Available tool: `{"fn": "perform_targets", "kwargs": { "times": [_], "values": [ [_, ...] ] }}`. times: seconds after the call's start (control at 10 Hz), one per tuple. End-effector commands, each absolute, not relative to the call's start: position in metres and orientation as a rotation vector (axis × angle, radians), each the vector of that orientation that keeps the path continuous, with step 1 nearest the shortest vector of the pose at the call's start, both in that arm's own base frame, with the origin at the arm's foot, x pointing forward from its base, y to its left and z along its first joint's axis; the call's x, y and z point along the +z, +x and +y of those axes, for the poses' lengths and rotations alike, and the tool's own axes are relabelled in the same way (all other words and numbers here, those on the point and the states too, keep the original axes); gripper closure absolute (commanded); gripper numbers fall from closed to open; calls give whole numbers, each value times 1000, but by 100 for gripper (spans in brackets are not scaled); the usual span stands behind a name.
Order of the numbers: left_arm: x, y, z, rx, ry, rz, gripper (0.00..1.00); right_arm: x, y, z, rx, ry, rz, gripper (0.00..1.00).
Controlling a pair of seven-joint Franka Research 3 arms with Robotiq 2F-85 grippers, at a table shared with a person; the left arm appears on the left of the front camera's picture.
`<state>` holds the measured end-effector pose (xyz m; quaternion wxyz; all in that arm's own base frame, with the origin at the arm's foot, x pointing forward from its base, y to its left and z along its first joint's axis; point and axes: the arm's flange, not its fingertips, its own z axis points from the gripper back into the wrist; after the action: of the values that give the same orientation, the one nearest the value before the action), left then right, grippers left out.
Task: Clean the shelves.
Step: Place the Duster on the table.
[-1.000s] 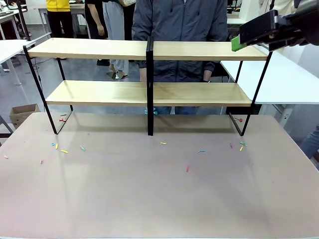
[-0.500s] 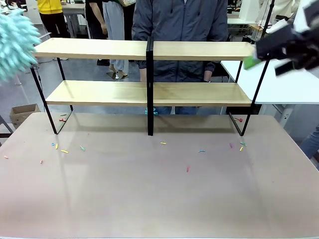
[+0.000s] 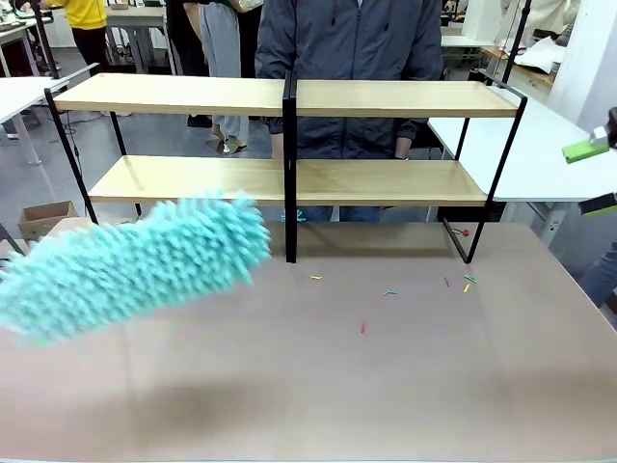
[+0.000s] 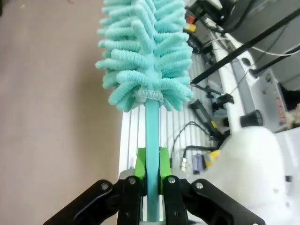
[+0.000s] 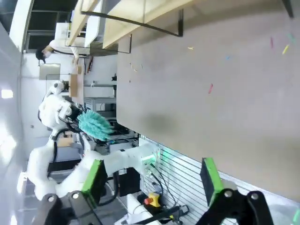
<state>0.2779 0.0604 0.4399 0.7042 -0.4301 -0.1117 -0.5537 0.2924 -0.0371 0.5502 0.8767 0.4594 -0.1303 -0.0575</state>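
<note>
The shelves (image 3: 386, 98) stand across the far half of the beige table, two tiers of light wooden boards on a black frame. A fluffy teal duster (image 3: 135, 262) hangs blurred over the table's left front, below and in front of the lower left board. In the left wrist view my left gripper (image 4: 152, 165) is shut on the duster's (image 4: 145, 51) teal handle, which sits between the green pads. My right gripper (image 3: 593, 177) is at the picture's right edge, off the shelves' right end. Its fingers (image 5: 93, 180) stand wide open with nothing between them.
Small coloured bits (image 3: 363, 328) lie scattered on the tabletop (image 3: 386, 395) in front of the shelves. A person (image 3: 347, 39) stands right behind the rack. A white table (image 3: 549, 154) is at the right, and a cardboard box (image 3: 43, 217) sits on the floor at the left.
The duster came in from the upper left and swung down over the table's left front. My right gripper moved away from the top shelf's right end, rightward and lower.
</note>
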Motion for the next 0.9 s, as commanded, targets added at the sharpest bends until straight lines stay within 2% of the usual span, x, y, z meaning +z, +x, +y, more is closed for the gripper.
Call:
{"fn": "perform_targets", "kwargs": {
  "times": [0.0,0.1,0.2,0.3,0.4,0.5,0.7,0.8],
  "values": [
    [414,277,33,-1018,-871,-181,87,458,230,34,-168,633,-344,0],
    [440,278,60,-1231,-956,-248,87,550,292,-37,-120,959,-272,0],
    [440,278,60,-1231,-956,-248,87,550,292,-37,-120,959,-272,0],
    [440,278,60,-1231,-956,-248,87,537,306,-29,-163,854,-266,0],
    [419,278,44,-1178,-911,-216,87,515,339,-12,-60,886,-128,0],
    [410,292,27,-1232,-778,-277,87,472,371,-1,-48,959,31,0],
    [408,318,-3,-1300,-649,-364,87,416,377,14,-21,1010,120,0],
    [405,327,-20,-1312,-576,-354,87,394,375,15,31,994,236,0]
  ]
}}
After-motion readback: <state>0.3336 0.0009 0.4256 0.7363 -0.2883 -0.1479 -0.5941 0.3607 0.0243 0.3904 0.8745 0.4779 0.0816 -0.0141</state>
